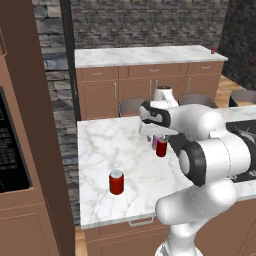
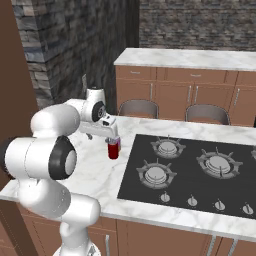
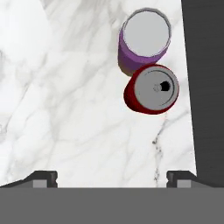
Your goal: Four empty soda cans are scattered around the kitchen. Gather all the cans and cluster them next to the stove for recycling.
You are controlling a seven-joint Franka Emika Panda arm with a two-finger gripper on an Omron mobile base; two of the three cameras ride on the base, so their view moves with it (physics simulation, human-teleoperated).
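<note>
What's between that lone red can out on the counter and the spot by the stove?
Nothing visible: bare marble lies between the lone red can and the two cans already standing beside the stove.

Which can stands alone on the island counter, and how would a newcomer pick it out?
Start at the marble island counter that carries the black stove. Near the counter's front edge, on the side away from the stove, one red can stands upright. Unlike the red can and purple can paired beside the stove, nothing stands close to it.
</note>
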